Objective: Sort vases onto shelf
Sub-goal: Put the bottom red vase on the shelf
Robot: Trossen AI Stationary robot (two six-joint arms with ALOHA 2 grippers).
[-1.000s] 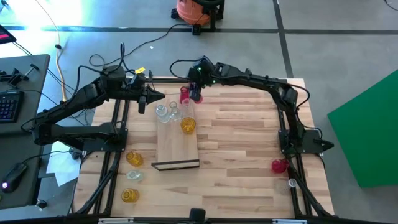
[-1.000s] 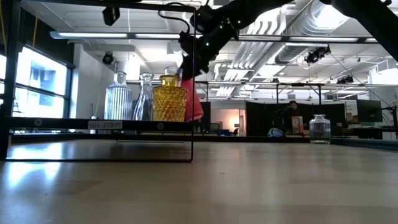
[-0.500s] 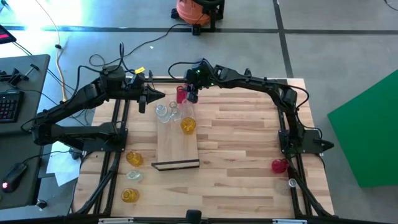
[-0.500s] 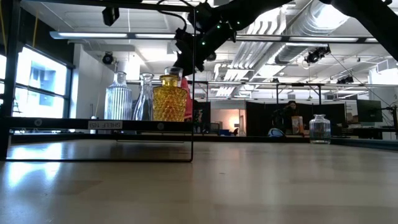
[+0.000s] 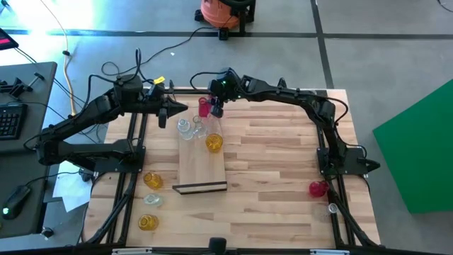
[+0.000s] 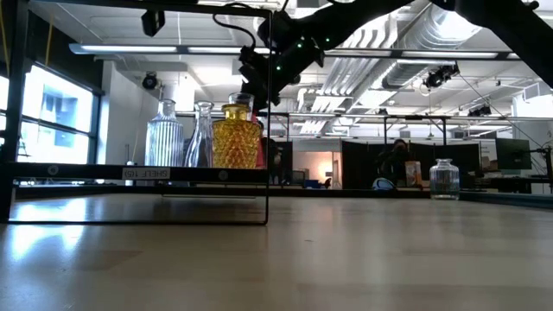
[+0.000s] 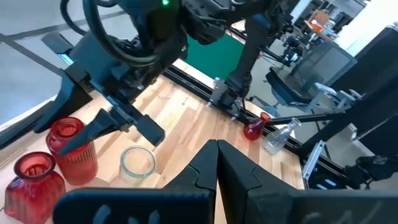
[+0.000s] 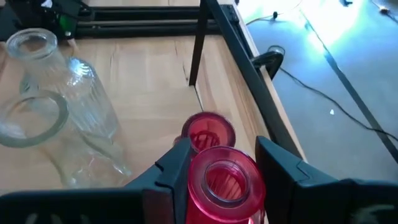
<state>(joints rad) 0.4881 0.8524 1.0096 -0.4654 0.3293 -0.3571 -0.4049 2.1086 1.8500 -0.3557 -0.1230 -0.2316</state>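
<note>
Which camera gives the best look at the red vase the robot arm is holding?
The right wrist view: the red vase fills the space between the right gripper's fingers. The high view shows a red speck; the left wrist view shows it beside another; the low view mostly hides it.

A small white label on the shelf's (image 6: 138, 173) front edge is too small to read.

Ribbed red vase (image 8: 221, 180), faceted amber vase (image 6: 236, 138), clear fluted vase (image 6: 164, 135).
</note>
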